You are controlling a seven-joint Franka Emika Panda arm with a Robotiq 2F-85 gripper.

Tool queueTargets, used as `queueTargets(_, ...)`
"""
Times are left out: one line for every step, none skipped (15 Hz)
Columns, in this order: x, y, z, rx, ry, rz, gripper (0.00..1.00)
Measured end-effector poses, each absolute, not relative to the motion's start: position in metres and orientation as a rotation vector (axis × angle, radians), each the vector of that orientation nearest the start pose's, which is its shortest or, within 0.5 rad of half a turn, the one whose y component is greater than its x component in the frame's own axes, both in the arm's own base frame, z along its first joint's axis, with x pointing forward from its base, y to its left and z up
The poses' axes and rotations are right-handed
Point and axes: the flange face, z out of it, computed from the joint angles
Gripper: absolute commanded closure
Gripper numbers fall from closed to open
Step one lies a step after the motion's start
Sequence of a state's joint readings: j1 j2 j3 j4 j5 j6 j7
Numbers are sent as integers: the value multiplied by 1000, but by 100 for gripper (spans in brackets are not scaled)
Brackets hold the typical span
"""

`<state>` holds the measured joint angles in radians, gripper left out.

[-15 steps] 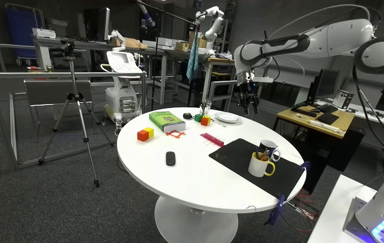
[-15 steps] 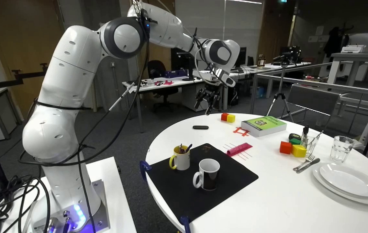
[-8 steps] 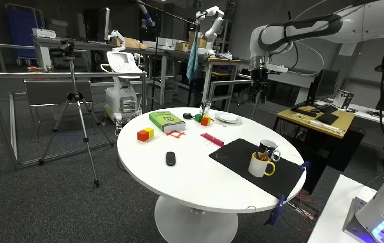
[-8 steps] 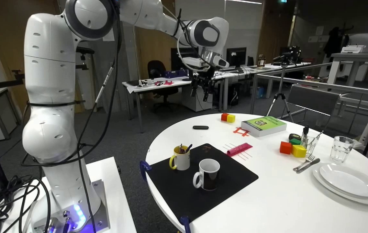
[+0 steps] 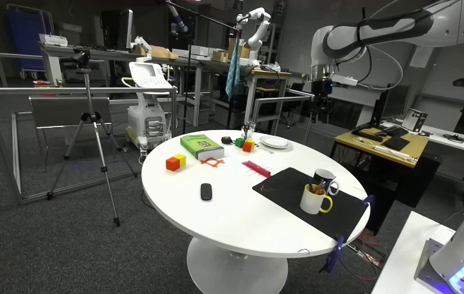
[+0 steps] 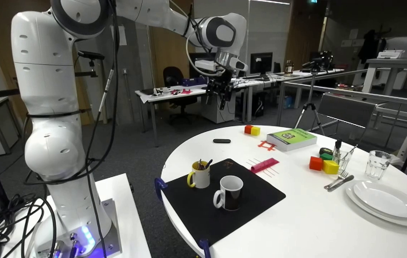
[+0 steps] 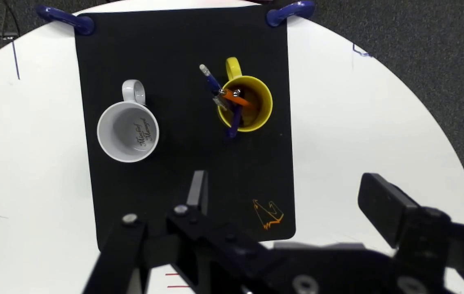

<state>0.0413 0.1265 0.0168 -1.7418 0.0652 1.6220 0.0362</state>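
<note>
The gripper (image 7: 284, 188) is found raised well above the round white table (image 7: 362, 118), directed downward. Its jaws are noted to be spread wide apart, the table and a black mat (image 7: 183, 49) being seen between the fingers (image 7: 382, 204). In the wrist view, the mat is laid out below the gripper and forward of its fingertips. On it, apart from each other, a black-and-white mug (image 7: 128, 131) and a yellow-rimmed mug (image 6: 201, 180) are stood upright. The black-and-white mug is placed ahead of the gripper, outside the line of the left-hand finger of that view. The yellow-rimmed mug, by which pens (image 7: 235, 96) are held, is placed ahead of the gap between the fingers, nearer to the left-hand one. Both handles are turned away from the gripper. Blue clamps (image 7: 68, 18) are fitted at the corners of the mat edge farthest from the gripper. An orange drawing (image 7: 270, 220) is marked on the mat, seen through the gap. In an exterior view, a pink strip (image 6: 265, 165) is observed on the table, lower than the gripper and just beside the mat.
</note>
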Motion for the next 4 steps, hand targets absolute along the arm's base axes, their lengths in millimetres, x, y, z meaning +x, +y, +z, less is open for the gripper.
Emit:
queueTargets(572, 39, 475, -3062, -16, 390, 0)
queueTargets(572, 39, 474, -3062, -16, 392, 0)
queueTargets(572, 39, 474, -3062, -16, 392, 0)
queueTargets(572, 39, 475, -3062, -16, 390, 0)
